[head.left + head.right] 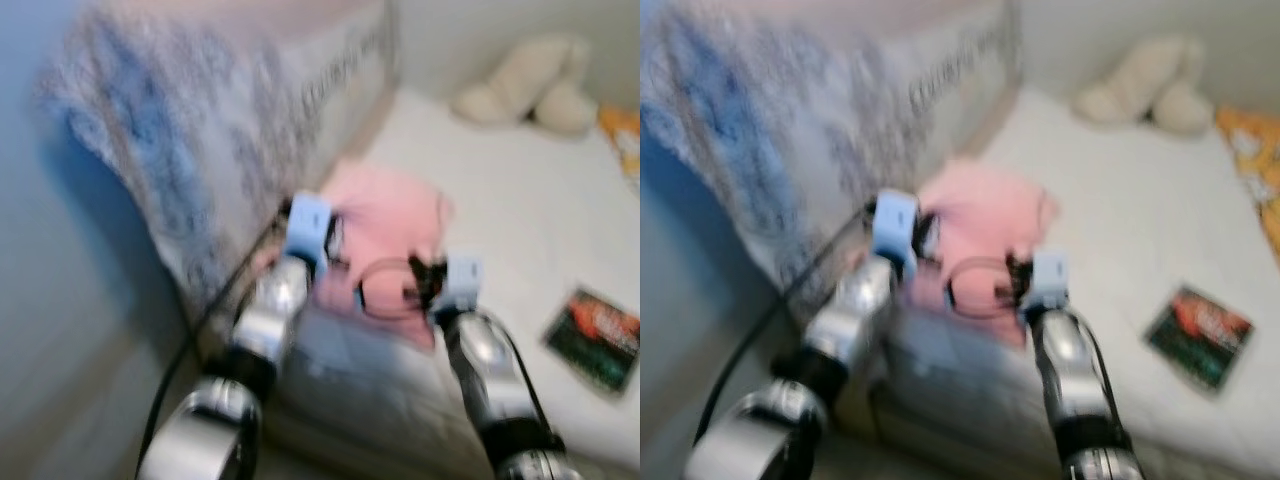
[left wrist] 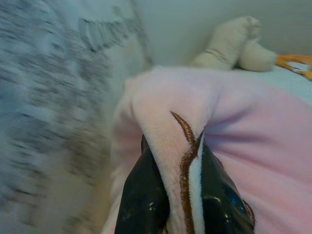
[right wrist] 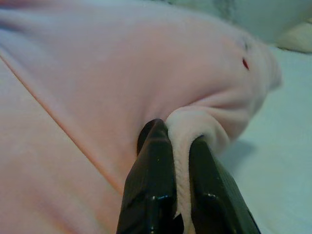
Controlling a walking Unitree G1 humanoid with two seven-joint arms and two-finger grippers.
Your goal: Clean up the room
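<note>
- Left wrist view: left gripper pinches a brown-trimmed fold of the pink pillow, fingers clamped tight.
- Right gripper nips a rolled edge likewise; two separate holds probably let the robot move and place it.
- Pillow is held up over the white bed, beside the patterned bedding.
- Beyond: plush toy, book.

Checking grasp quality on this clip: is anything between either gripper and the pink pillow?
Nothing visible. The left gripper and right gripper each pinch a fold of the pink pillow directly between their fingers, over the bed.
</note>
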